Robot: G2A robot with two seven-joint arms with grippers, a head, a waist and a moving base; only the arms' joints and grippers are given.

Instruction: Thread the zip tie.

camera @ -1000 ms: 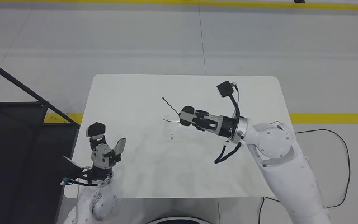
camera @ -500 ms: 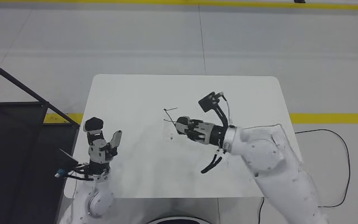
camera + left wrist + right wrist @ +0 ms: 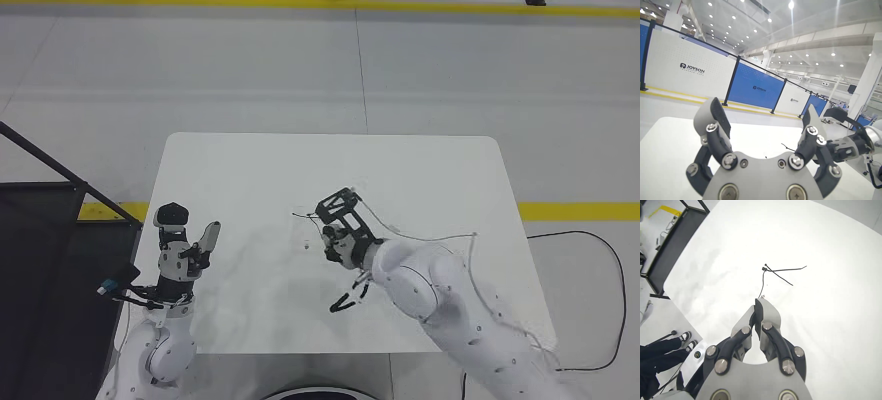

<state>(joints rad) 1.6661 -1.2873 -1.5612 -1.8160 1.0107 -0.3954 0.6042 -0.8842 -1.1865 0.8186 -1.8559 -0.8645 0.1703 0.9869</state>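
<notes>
The zip tie (image 3: 763, 281) is held by its thin end in the right gripper (image 3: 756, 301). The fingers of that gripper are squeezed tight together on it. From the fingertips, the black strap is seen going out over the white table (image 3: 819, 237) to a small square head. Just past that head, two more black straps (image 3: 787, 269) are crossed over each other like an X. It cannot be told if they are part of the same tie or of a second one.

In the top view, the right gripper (image 3: 330, 243) is placed near the middle of the table (image 3: 250, 170). The zip tie (image 3: 300, 215) is seen just beside its tip.

The left gripper (image 3: 192, 228) is held up near the table's left edge, well apart from the tie. Its fingers (image 3: 720, 115) are spread wide, and nothing is held between them. In the left wrist view, the zip tie (image 3: 787, 148) is seen farther out on the table, past the left gripper (image 3: 762, 106).
</notes>
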